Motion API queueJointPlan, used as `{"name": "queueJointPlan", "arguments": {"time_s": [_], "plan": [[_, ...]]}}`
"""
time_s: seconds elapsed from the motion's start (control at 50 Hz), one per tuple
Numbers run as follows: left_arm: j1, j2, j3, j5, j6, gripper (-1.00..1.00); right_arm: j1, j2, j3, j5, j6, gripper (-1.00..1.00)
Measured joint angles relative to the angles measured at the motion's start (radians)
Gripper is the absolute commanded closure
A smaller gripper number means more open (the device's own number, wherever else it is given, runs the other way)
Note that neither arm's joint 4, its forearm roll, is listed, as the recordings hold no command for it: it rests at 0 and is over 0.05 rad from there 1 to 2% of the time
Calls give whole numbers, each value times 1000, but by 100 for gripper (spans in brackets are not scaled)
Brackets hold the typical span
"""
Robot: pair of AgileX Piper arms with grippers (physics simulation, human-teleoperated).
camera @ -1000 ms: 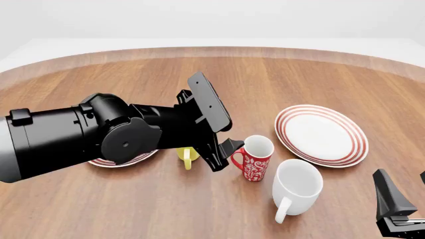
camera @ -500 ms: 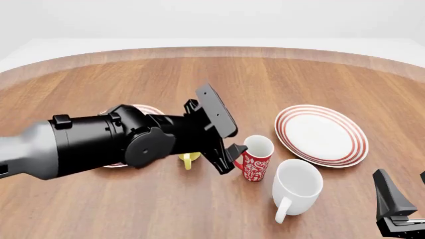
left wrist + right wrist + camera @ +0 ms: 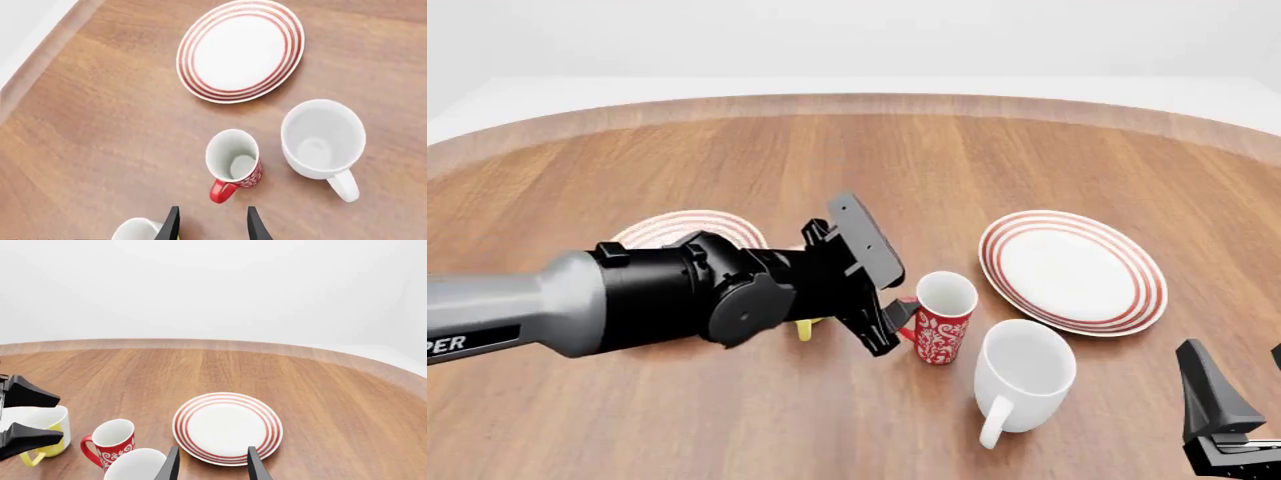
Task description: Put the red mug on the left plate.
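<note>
- The red mug (image 3: 942,319) stands upright on the table (image 3: 1001,150), empty, handle toward the left gripper (image 3: 894,310).
- That gripper's fingers are spread, unclenched, just beside the handle, gripping nothing.
- White mug (image 3: 1024,375) just beside the red mug (right plate (image 3: 1074,270) behind).
- Left plate (image 3: 674,228) lies beyond the arm, well apart.
- Right gripper (image 3: 211,467): fingers parted, empty.

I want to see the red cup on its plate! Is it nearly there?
Not yet. Nothing is moved: the red mug stands on the table between the yellow mug and the white mug. The left claw is open, lined up just short of the mug's handle, not gripping. Left to do: close on it, lift it, and carry it to the left plate. The right claw waits open.
</note>
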State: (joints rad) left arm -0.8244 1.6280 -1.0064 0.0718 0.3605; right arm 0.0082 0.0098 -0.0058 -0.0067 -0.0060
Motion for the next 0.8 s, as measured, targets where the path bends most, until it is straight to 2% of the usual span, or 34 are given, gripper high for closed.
{"name": "queueJointPlan", "arguments": {"time_s": [0.8], "plan": [[64,157,-45,-65,38,-100,0,0,0,0,0,-100]]}}
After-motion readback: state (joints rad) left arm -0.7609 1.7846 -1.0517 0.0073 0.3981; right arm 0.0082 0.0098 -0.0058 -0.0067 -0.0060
